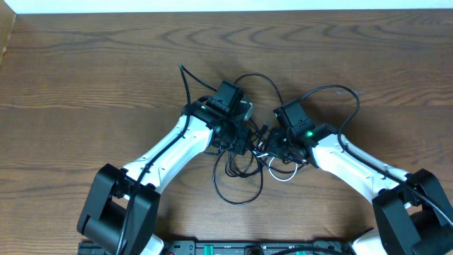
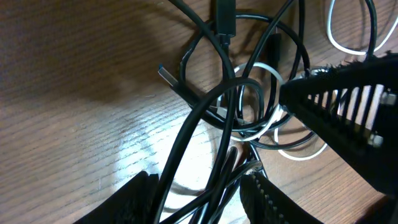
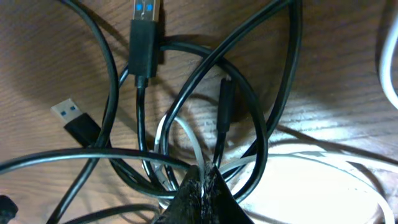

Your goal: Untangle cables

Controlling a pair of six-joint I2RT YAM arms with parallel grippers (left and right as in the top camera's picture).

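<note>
The cables [image 1: 239, 173] lie in a tangle of black loops with one white cable [image 1: 284, 175] at the table's middle. Both grippers meet over the tangle. My left gripper [image 1: 239, 136] is open in the left wrist view [image 2: 199, 190], with several black cables [image 2: 205, 112] running between its fingers. My right gripper [image 1: 272, 145] is shut in the right wrist view [image 3: 204, 179], pinching the white cable [image 3: 186, 134] where it crosses black loops. The right gripper also shows in the left wrist view [image 2: 339, 106], beside white loops [image 2: 348, 51].
Two black USB plugs with blue tongues lie loose in the right wrist view, one upright [image 3: 144, 37] and one at the left [image 3: 74, 123]. Thicker black arm wires arch behind the grippers [image 1: 333, 91]. The wooden table [image 1: 85, 78] extends on all sides.
</note>
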